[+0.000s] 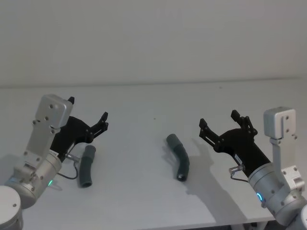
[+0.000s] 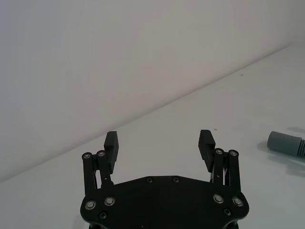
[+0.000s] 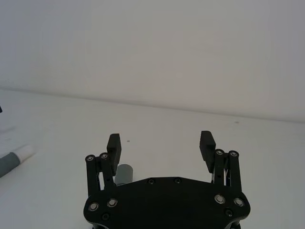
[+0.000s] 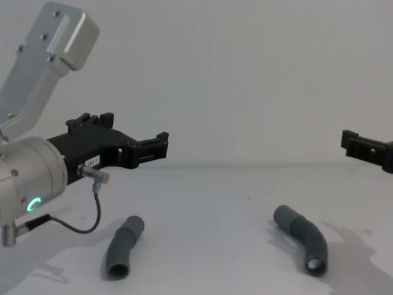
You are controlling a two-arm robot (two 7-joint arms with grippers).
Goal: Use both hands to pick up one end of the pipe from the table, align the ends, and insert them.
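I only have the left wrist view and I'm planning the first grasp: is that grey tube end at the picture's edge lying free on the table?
Observer: Yes, the right pipe piece lies flat on the table, untouched, nearer the table's middle.
Operator: Where is the other piece?
Observer: The left pipe piece lies flat near the raised left end effector, well apart from the first.
Operator: And the right arm?
Observer: The right end effector hovers open and empty, to that piece's right.
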